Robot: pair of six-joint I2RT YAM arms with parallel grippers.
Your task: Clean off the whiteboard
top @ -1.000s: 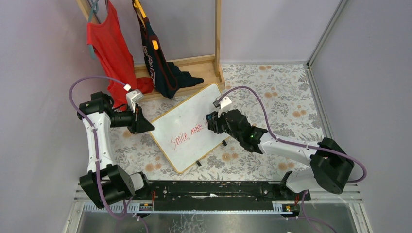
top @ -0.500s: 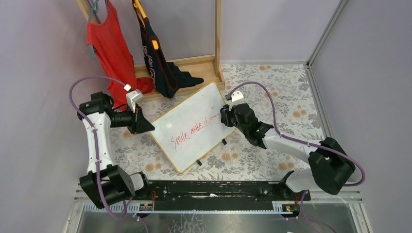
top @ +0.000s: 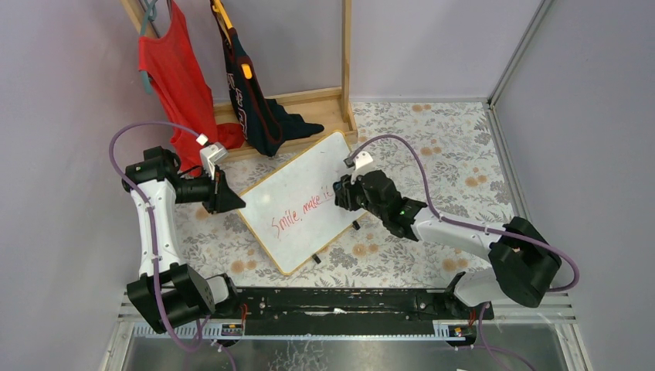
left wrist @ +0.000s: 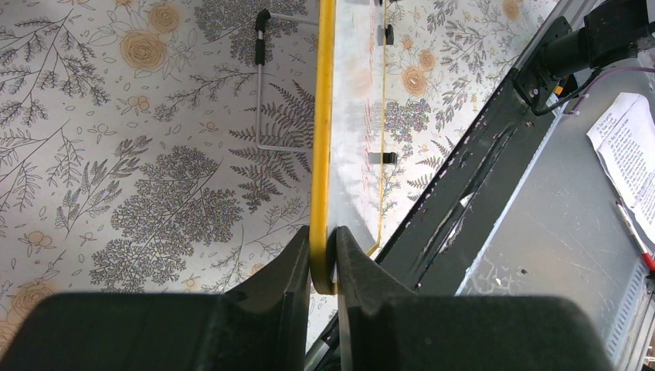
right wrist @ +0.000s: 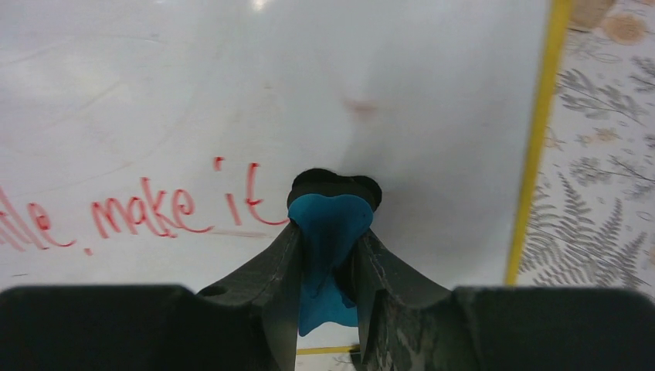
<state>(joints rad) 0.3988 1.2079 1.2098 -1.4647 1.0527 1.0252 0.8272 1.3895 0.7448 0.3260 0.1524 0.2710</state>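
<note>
The whiteboard lies tilted on the floral cloth, with red writing "Smile, make it" across it. My left gripper is shut on the board's left frame edge. My right gripper is shut on a blue eraser with a black pad, pressed on the board just right of the word "it". The board surface to the right of the eraser is wiped, with a faint red smudge.
A wooden rack with a red shirt and dark garment stands behind the board. A black rail runs along the near edge. Papers and a pen lie on the metal surface beyond the rail.
My right gripper with the eraser swept right toward the board's edge, then back left to the end of "it". The writing after "it" is gone. The left arm held still.
</note>
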